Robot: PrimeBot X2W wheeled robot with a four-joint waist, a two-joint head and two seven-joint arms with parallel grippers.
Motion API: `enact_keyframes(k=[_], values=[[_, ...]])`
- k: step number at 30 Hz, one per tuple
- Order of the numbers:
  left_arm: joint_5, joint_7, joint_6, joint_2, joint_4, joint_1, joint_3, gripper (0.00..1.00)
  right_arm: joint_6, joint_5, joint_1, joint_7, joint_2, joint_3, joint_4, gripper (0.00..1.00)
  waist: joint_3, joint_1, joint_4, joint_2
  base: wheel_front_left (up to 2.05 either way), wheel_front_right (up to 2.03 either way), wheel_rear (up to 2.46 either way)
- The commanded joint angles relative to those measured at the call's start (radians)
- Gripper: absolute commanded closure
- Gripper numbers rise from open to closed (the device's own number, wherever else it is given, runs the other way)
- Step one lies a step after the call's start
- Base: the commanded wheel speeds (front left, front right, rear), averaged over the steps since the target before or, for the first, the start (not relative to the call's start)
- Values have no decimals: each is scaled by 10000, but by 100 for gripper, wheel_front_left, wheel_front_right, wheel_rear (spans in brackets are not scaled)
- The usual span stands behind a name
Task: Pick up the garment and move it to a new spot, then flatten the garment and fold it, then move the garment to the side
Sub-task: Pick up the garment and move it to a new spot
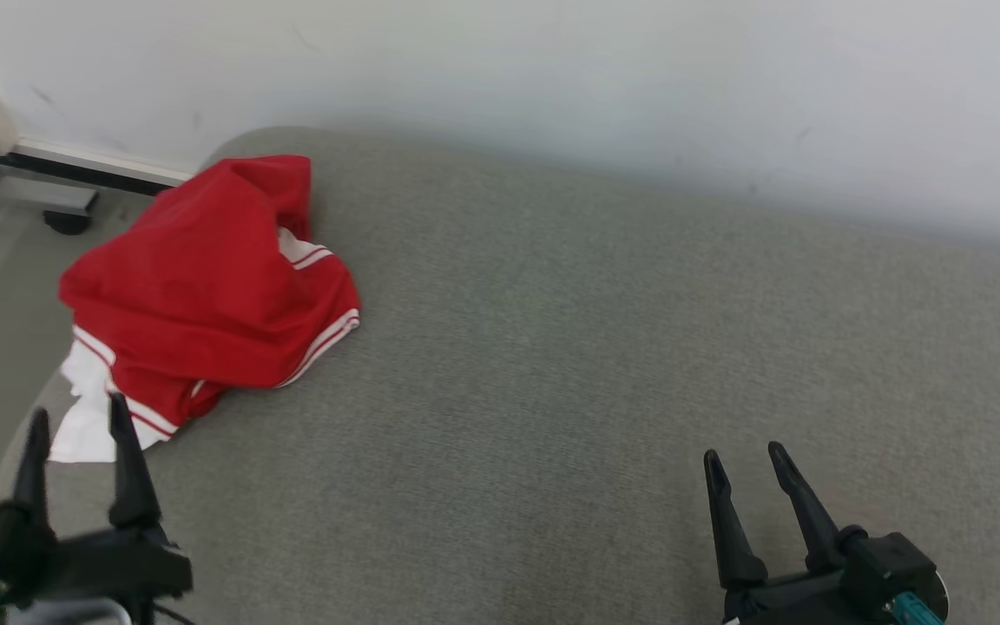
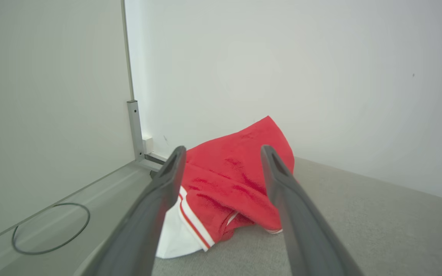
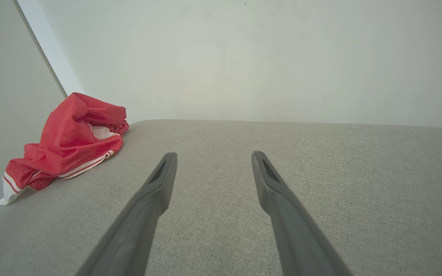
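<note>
L gripper (image 1: 77, 410) is spread wide w/ nothing in it, tips pointing at the garment (image 1: 205, 278) and just beside its near white hem; can't tell if they touch. The garment's a crumpled red heap w/ white stripes, lying on a grey cushion (image 1: 595, 347) right at the cushion's left end, white bit spilling over that edge, wall (image 1: 639, 87) close behind it. R gripper (image 1: 743, 451) is likewise spread & empty, well apart from the garment, off to its right over bare cushion.
</note>
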Motion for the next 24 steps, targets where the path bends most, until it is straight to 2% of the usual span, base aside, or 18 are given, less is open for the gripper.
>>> enact_keyframes(k=[1, 8, 14, 18, 24], values=[[-18, -17, -87, 143, 146, -538, 186, 0, -21, -46, -216, -21, -14, -14, -49, 0, 623, -1, -693, -1, 0, 0, 0], [-338, -17, -199, 787, 721, -2190, 478, 0, -21, -135, -694, -20, -12, -63, -149, 0, 1346, -1, -1375, -1, 0, 0, 0], [-1106, -17, -182, 1915, 1627, -3691, 225, 0, -21, -9, -1150, -21, -11, -209, -306, 0, 1987, -1, -2107, -1, 0, 0, 0], [-1879, 24, -183, 2800, 2724, -4651, -20, 0, -21, 104, -1329, -21, -8, -196, -384, 0, 2262, -1, -2538, -1, 0, 0, 0], [-2854, 899, -173, 4012, 4342, -5739, -419, 0, -21, 285, -1468, -20, -8, -226, -468, 0, 2557, -1, -3001, -1, 0, 0, 0]])
